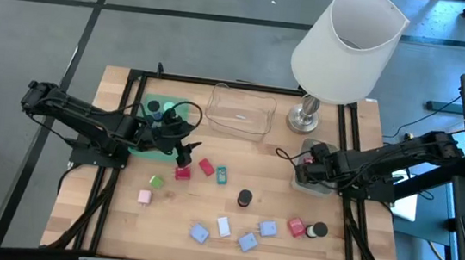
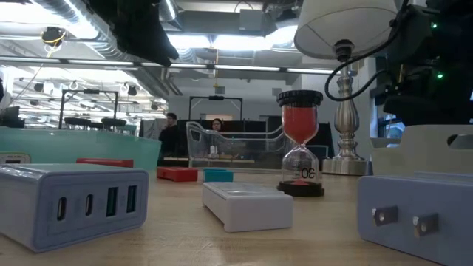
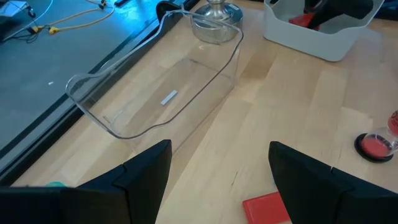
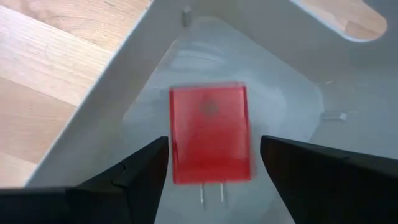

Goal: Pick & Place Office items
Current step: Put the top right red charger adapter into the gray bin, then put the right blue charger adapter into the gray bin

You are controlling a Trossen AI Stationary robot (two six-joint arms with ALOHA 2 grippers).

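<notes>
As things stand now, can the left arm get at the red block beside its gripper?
Probably yes. The left gripper is open, right next to the red block, nothing lies between them, and the right gripper is far off over the grey tray.

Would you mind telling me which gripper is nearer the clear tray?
Left. The left gripper sits just beside the clear tray, whereas the right gripper is over the grey bin, farther off.

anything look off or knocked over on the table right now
Nothing stands out. The lamp is upright, the clear tray sits flat and empty, and the loose blocks lie scattered on the wood, none visibly damaged. A red plug block lies in the grey tray.
</notes>
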